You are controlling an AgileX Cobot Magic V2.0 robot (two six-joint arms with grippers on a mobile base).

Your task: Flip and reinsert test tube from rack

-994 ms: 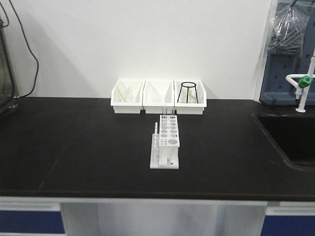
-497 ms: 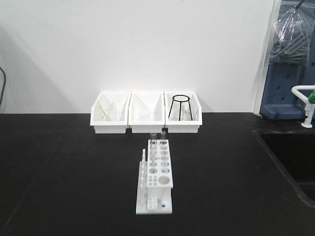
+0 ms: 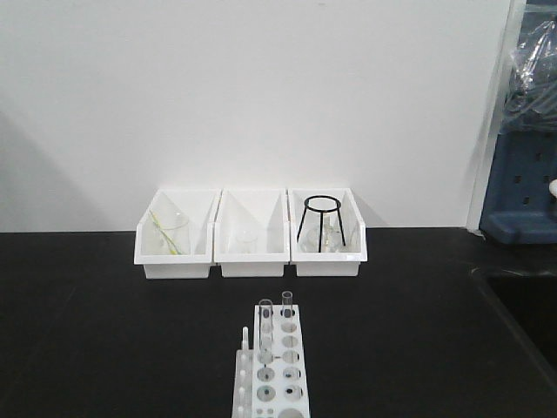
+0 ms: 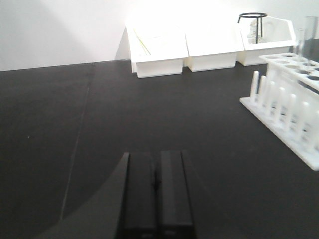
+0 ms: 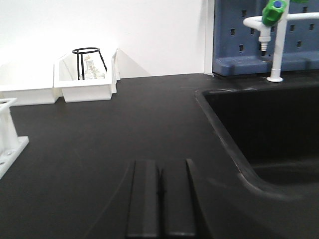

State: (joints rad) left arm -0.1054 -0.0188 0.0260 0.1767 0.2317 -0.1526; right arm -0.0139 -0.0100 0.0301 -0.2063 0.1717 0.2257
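Observation:
The white rack (image 3: 271, 370) stands on the black counter at the bottom centre of the front view, cut off by the frame edge. Two clear test tubes stand upright in its far holes, one at the left (image 3: 265, 326) and one at the right (image 3: 287, 306). The rack (image 4: 286, 107) also shows at the right of the left wrist view, and its corner (image 5: 7, 134) at the left of the right wrist view. My left gripper (image 4: 156, 172) is shut and empty, left of the rack. My right gripper (image 5: 160, 177) is shut and empty, right of the rack.
Three white bins (image 3: 251, 233) stand in a row against the back wall; the left holds a beaker (image 3: 168, 235), the right a black wire tripod (image 3: 320, 222). A sink (image 5: 269, 124) is sunk into the counter at the right, with a white tap with a green knob (image 5: 273, 20) behind it.
The front view has moved forward and closer to the counter: the bins and rack appear larger and lower in frame, and the rack's near end is now cut off.

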